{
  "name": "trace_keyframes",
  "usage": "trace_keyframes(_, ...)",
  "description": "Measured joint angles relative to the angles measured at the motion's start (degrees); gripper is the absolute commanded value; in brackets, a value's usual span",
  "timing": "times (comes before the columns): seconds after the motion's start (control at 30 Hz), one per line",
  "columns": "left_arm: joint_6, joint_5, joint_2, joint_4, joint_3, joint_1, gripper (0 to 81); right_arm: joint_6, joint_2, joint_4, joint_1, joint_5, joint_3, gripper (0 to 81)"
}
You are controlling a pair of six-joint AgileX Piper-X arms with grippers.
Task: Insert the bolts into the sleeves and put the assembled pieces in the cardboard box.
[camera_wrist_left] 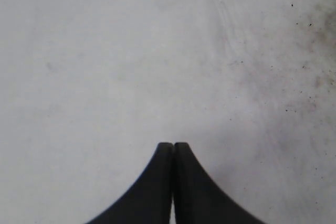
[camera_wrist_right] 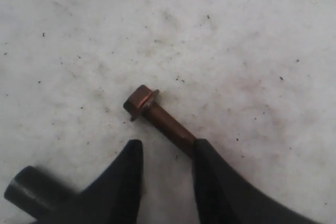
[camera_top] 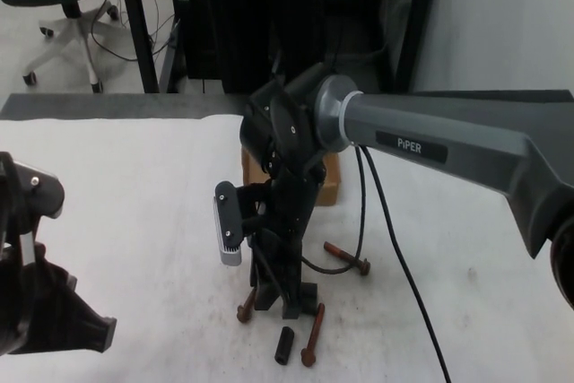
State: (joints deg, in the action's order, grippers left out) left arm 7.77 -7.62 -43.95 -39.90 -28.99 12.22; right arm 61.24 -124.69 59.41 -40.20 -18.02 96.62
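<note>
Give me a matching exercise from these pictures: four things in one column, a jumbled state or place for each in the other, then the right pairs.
Things
1. left gripper
2. right gripper
3. sleeve
4. cardboard box

States
A. brown, partly hidden by the right arm
B. fingers shut, nothing between them
C. fingers open, down at a bolt
D. black, lying on the bench

Pairs: 1-B, 2-C, 3-D, 4-A
</note>
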Motion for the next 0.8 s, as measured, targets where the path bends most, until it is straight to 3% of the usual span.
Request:
trace_keyframes(0.4,0.0,0.0,0.0,-0.8,0.0,0.0,0.3,0.4,-1.4,-1.2,-2.0,3.2,0.3,31.0)
trace_keyframes(0.8,0.0,0.0,0.0,-0.8,0.0,0.0,0.3,7.9,4.3,-0.2,-2.0,6.1,0.4,31.0)
